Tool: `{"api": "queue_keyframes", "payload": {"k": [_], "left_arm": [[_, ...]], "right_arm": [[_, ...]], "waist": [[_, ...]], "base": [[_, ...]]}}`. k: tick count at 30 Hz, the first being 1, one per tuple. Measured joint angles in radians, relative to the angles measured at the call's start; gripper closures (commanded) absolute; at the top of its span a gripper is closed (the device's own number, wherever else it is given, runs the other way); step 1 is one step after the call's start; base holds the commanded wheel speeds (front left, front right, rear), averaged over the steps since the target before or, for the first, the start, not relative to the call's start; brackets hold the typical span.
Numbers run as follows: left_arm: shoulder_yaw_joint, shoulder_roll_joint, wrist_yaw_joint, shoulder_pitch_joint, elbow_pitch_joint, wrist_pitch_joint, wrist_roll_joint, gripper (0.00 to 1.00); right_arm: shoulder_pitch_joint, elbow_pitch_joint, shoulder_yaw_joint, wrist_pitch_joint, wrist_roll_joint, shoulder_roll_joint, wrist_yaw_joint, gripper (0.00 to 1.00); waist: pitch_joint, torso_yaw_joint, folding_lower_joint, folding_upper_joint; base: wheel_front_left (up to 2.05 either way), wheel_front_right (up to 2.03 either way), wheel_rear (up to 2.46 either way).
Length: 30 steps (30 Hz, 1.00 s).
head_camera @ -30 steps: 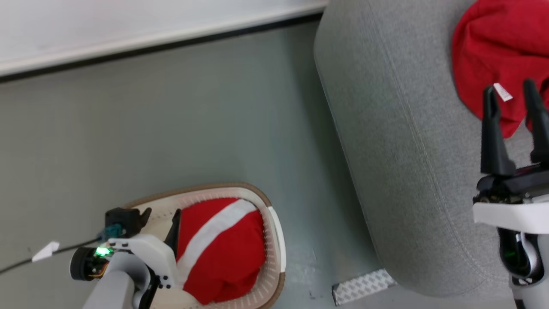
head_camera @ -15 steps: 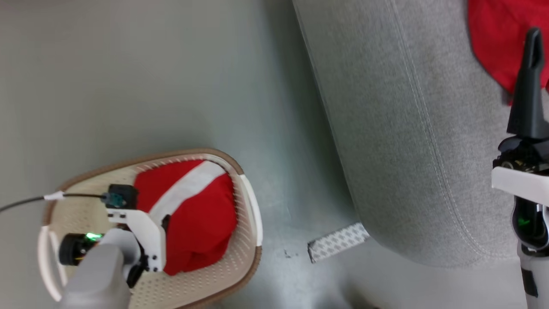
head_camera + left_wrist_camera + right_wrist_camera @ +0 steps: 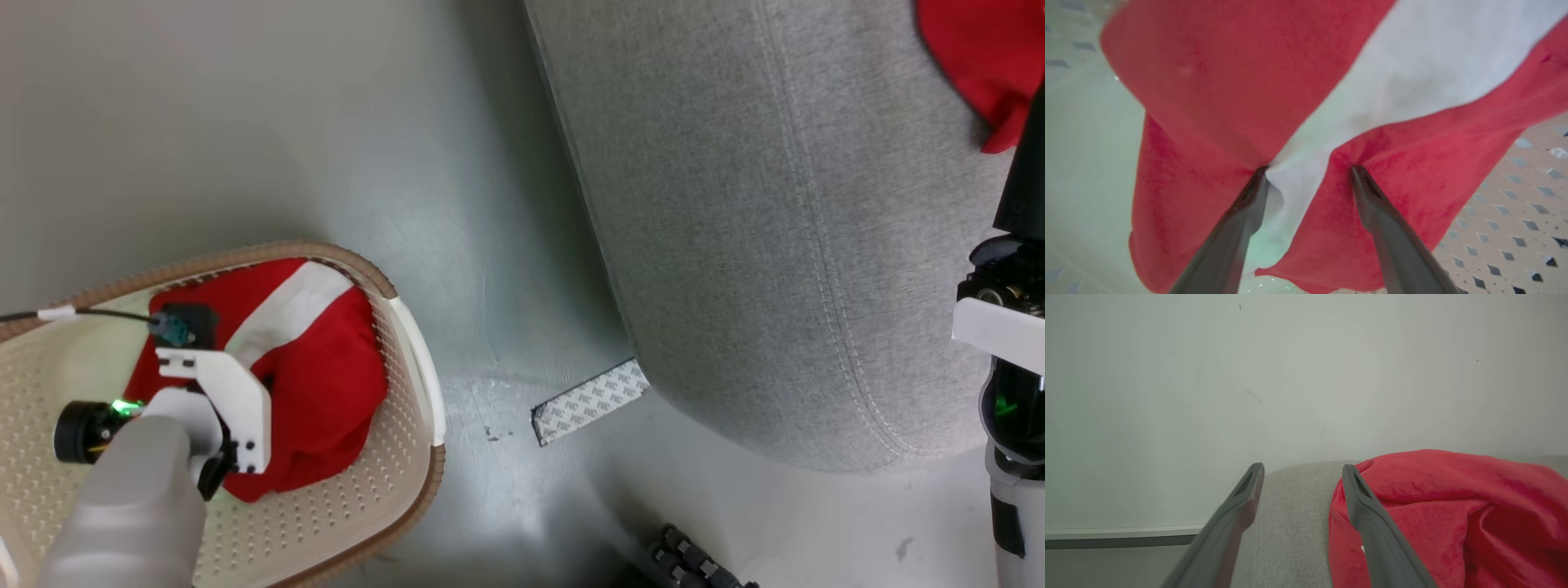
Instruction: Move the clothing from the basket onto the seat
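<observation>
A red garment with a white stripe, part of the clothing (image 3: 326, 367), lies bunched in the cream basket (image 3: 408, 490) at the lower left. My left wrist (image 3: 220, 400) hangs over it, hiding the fingers. In the left wrist view my left gripper (image 3: 1309, 168) is open, and both tips press into the red and white cloth (image 3: 1331, 102). Another red garment (image 3: 980, 57) lies on the grey seat (image 3: 775, 245) at the upper right. My right gripper (image 3: 1302, 467) is open above the seat (image 3: 1294, 514), beside that garment (image 3: 1433, 506), with nothing between its fingers.
A grey-and-white patterned strip (image 3: 588, 400) lies on the grey-green floor at the seat's corner. A dark ridged object (image 3: 694, 563) sits at the bottom edge. A black cable (image 3: 82, 314) runs to my left wrist. A pale wall (image 3: 1290, 375) stands behind the seat.
The head camera has swung, shifting the whole scene. Relative to the basket, my left gripper has moved in over the garment, and its fingers are now hidden under the wrist.
</observation>
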Motion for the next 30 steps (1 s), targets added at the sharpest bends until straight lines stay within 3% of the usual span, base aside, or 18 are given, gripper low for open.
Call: {"api": "queue_keyframes", "payload": {"k": [9, 10, 11, 12, 24, 30], "left_arm": [[-0.053, -0.007, 0.013, -0.049, 0.025, 0.067, 0.034, 0.00], [-0.055, -0.008, 0.013, -0.053, 0.026, 0.067, 0.034, 0.35], [-0.055, -0.008, 0.013, -0.055, 0.028, 0.061, 0.034, 0.78], [-0.056, -0.008, 0.013, -0.056, 0.029, 0.054, 0.034, 1.00], [-0.042, 0.002, 0.008, -0.040, 0.038, -0.022, -0.016, 1.00], [-0.058, -0.064, 0.000, 0.010, 0.039, -0.093, -0.034, 1.00]], "right_arm": [[0.013, -0.022, -0.011, 0.000, -0.008, 0.009, 0.000, 0.00], [0.015, -0.022, -0.012, 0.000, -0.009, 0.011, 0.000, 0.00], [0.016, -0.022, -0.013, 0.000, -0.009, 0.012, 0.000, 0.00], [0.016, -0.022, -0.014, 0.000, -0.009, 0.012, 0.000, 0.00], [0.006, -0.002, -0.002, 0.000, -0.009, 0.023, 0.000, 0.00], [0.012, 0.008, -0.017, 0.000, -0.024, -0.005, 0.000, 0.00]], "waist": [[0.043, -0.002, -0.0001, 0.0000], [0.043, -0.002, -0.0001, 0.0000], [0.043, -0.003, -0.0001, 0.0000], [0.042, -0.003, -0.0001, 0.0000], [-0.009, -0.021, -0.0001, 0.0000], [-0.103, 0.000, -0.0001, 0.0000]], "base": [[0.00, 0.00, 0.00], [0.00, 0.00, 0.00], [0.00, 0.00, 0.00], [0.00, 0.00, 0.00], [0.00, 0.00, 0.00], [0.00, 0.00, 0.00]]}}
